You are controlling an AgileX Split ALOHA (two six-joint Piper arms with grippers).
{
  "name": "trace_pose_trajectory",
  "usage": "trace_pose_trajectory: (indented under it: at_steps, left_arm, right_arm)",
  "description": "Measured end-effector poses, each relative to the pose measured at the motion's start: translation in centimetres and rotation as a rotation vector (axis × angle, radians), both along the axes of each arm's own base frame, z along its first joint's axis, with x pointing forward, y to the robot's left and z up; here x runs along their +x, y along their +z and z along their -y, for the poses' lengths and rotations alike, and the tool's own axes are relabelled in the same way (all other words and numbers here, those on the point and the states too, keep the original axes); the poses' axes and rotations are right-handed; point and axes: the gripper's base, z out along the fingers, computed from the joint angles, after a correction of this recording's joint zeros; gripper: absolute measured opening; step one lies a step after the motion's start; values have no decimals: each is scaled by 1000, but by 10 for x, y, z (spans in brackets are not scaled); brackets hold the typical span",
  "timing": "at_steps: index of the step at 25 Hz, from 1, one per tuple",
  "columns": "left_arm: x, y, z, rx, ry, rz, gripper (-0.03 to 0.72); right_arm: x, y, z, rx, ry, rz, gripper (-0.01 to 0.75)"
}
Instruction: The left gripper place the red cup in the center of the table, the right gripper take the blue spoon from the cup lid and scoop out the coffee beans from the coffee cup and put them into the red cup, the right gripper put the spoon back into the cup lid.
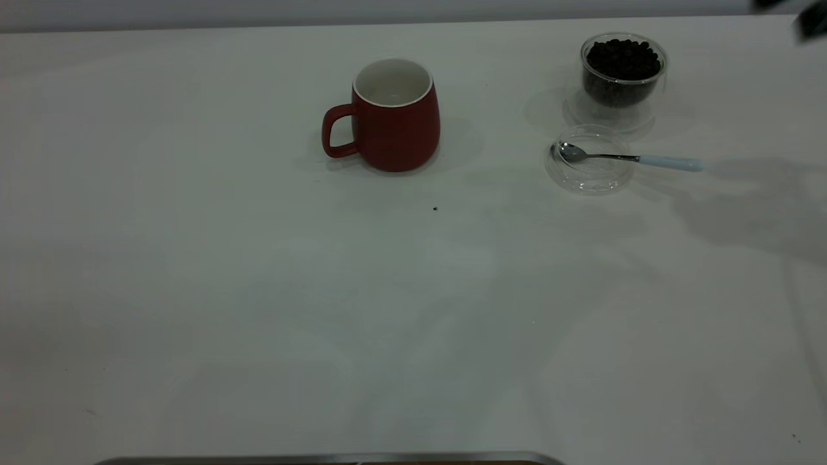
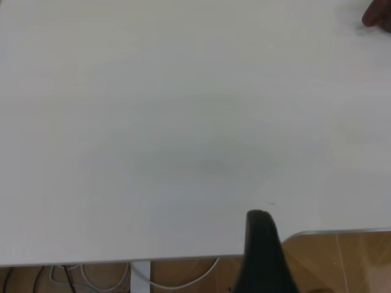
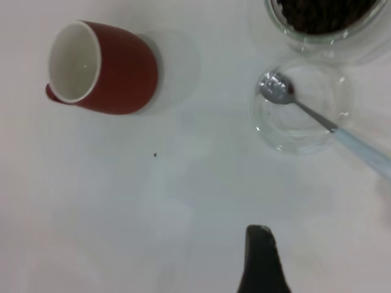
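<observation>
The red cup [image 1: 397,123] stands upright and empty at the back middle of the table [image 1: 323,290], handle to the left. It also shows in the right wrist view [image 3: 116,70]. The coffee cup [image 1: 623,81], heaped with coffee beans [image 1: 623,57], stands at the back right. In front of it lies the cup lid [image 1: 591,177] with the blue spoon [image 1: 630,158] across it, bowl in the lid, handle pointing right. My right gripper [image 1: 813,22] hangs at the far right corner, above and apart from the lid [image 3: 293,131] and spoon [image 3: 317,116]. My left gripper [image 2: 263,250] is over the table's edge.
A small dark speck [image 1: 435,208] lies in front of the red cup. The left wrist view shows the table's rounded corner [image 2: 293,235], wooden floor and cables below it. A metal edge [image 1: 323,460] runs along the near side.
</observation>
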Motion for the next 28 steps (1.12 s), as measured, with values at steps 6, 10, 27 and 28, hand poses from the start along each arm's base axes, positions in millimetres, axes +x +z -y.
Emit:
trace_pose_trajectory:
  at_steps: [6,10,27,28]
  left_arm:
    - [0,0,0,-1,1,0,587]
    - [0,0,0,-1,1,0,587]
    - [0,0,0,-1,1,0,587]
    - [0,0,0,-1,1,0,587]
  right_arm:
    - [-77,112,-29,-140,98,142,563]
    - [-141,151,-35,-253,140,158,563]
    - [-294,69,-5,-468,-160,166,563]
    - [-298,70,-6,-449,-169,185,563]
